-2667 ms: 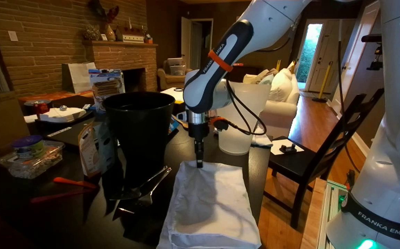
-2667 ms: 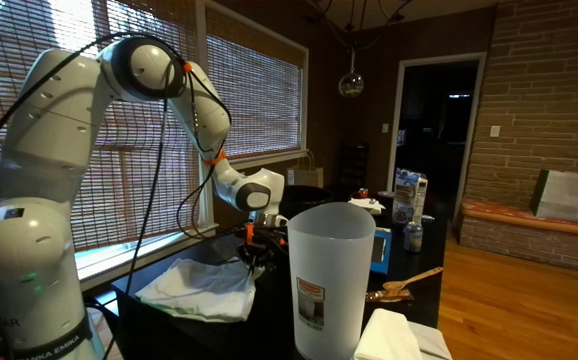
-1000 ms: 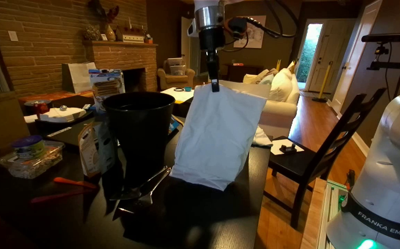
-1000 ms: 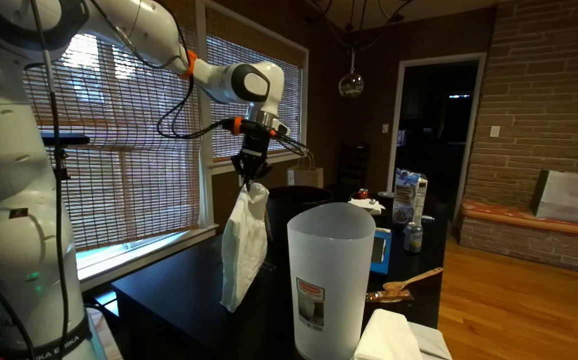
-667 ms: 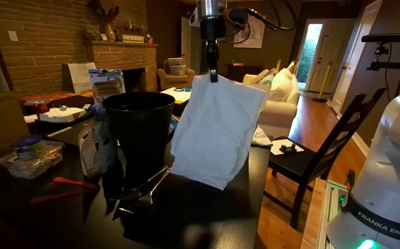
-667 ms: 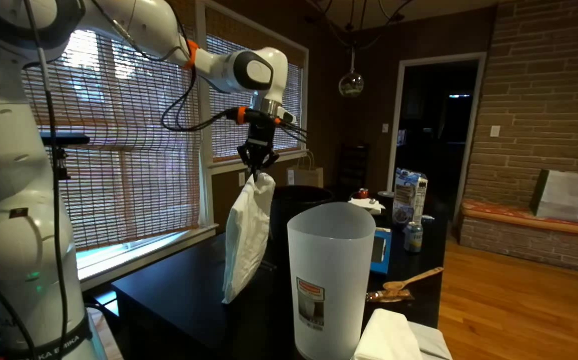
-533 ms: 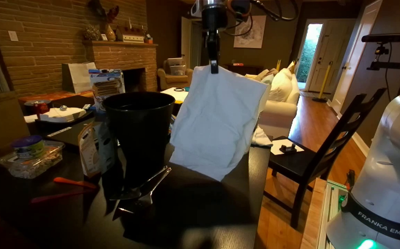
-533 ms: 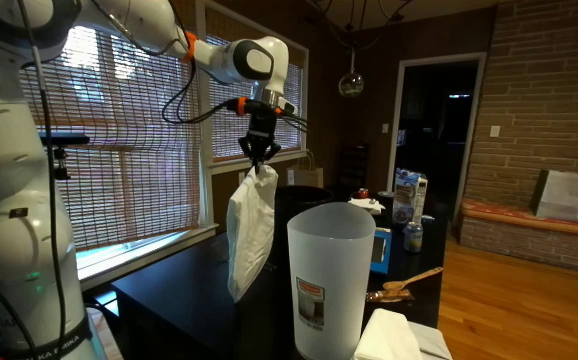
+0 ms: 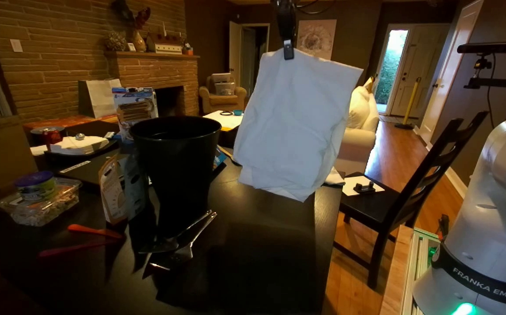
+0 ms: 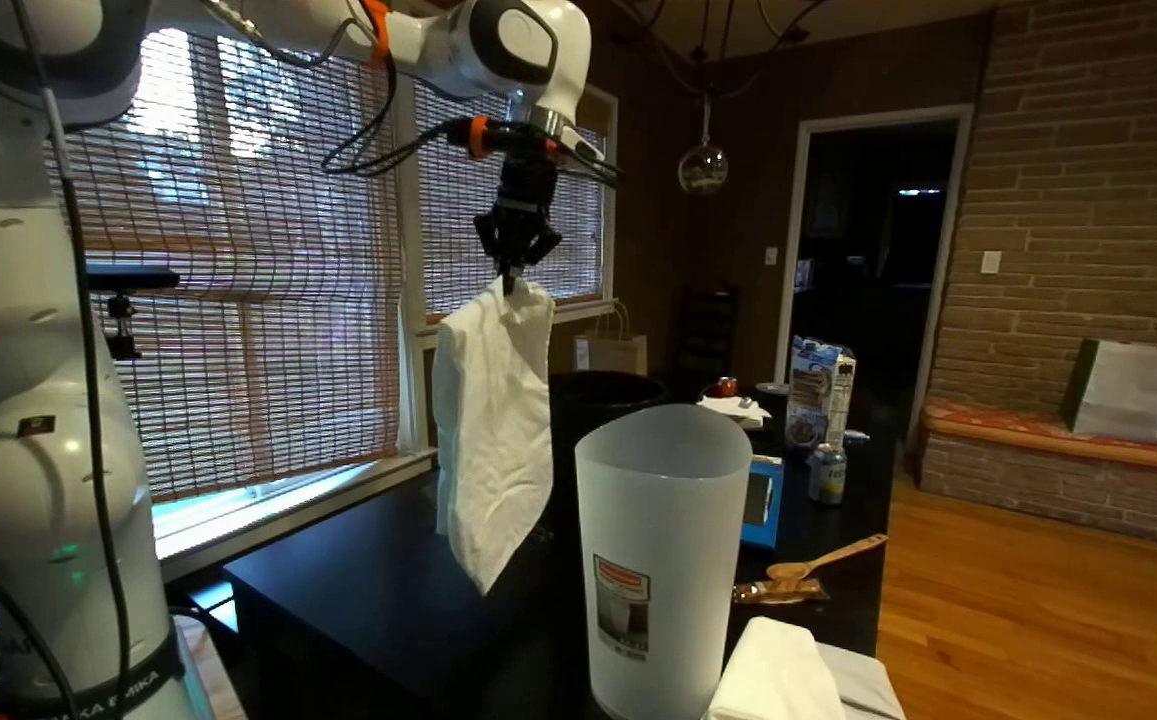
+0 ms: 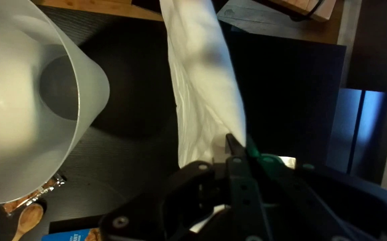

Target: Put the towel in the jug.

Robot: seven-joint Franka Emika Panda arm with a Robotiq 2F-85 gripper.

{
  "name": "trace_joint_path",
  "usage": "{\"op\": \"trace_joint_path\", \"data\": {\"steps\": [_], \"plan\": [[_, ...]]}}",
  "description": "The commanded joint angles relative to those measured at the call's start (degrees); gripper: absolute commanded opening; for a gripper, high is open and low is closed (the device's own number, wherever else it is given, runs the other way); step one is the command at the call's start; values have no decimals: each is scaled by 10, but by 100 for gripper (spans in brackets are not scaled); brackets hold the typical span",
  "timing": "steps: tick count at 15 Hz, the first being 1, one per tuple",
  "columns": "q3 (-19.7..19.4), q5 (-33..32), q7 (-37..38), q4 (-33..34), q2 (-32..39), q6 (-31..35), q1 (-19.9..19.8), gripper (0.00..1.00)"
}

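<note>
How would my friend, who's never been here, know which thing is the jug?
Find the black table, then the towel hanging from the gripper. In an exterior view, the jug stands just right of that towel. It's tall and cloudy white with a label on its side, while the bucket is black.

Dark table [image 9: 266,262]. Jug [image 10: 663,545] and bucket [image 9: 176,168] stand upright on it; 2 pouches [image 9: 113,192] just beside bucket. Clear box [image 9: 45,214] and orange utensil [image 9: 94,230] lie near pouches. Spoon [image 11: 29,219], wooden, lies just beside packet [image 10: 780,592]; can [image 10: 827,476] upright near table edge.
</note>
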Motion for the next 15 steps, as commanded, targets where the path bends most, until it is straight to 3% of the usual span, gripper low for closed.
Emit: {"op": "trace_joint_path", "data": {"steps": [1,7,15], "plan": [[-15,-10,18,88,39,-46,-9,1],[-35,-56,12,151,73,-30,-31,1],[-54,-56,-15,224,125,-14,-62,1]]}}
